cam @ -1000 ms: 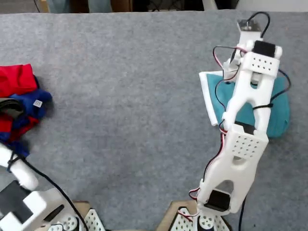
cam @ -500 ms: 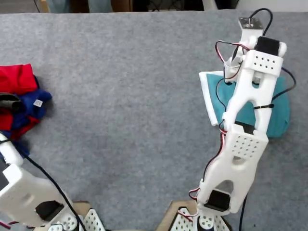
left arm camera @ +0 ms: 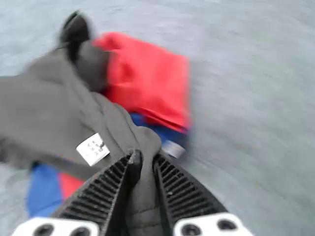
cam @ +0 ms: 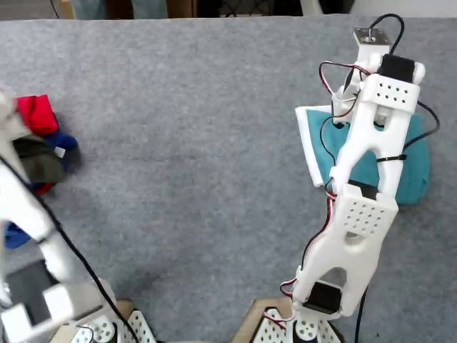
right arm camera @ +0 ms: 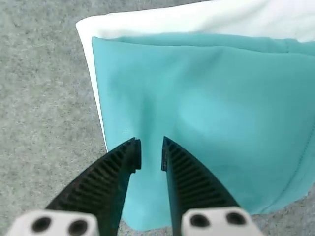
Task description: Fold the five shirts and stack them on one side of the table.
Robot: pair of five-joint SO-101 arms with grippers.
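- Across the whole high view spreads the desk (cam: 193, 143), covered in a grey, felt-like mat with a fine nap.
- Beyond its far edge, along the top of the frame, runs a thin dark strip of room with bits of wooden furniture (cam: 178, 7).
- At the bottom edge of the frame, two tan wooden bases (cam: 265, 314) carry the arms' mounts.
- At the right of the frame a folded teal shirt (cam: 414, 171) lies flat on a white shirt (cam: 307, 143), whose edge shows along the teal one's left and upper sides.
- At the left edge of the frame a loose heap holds a red shirt (cam: 37, 114) and a blue shirt (cam: 64, 143), touching one another.
- The right arm (cam: 357, 214) stretches from its base at the bottom centre up towards the upper right, its wrist above the far end of the teal shirt.
- The right pincer (right arm camera: 149, 147) points down over the teal cloth near its white-bordered edge; its jaws stand a narrow slit apart with nothing between them.
- The left arm (cam: 28, 207) rises along the left edge of the frame, bent over the heap.
- The left pincer (left arm camera: 146, 160) is clamped on a fold of a grey shirt (left arm camera: 44, 108), which drapes over the red and blue ones, a white tag (left arm camera: 92, 149) showing beside the jaws.
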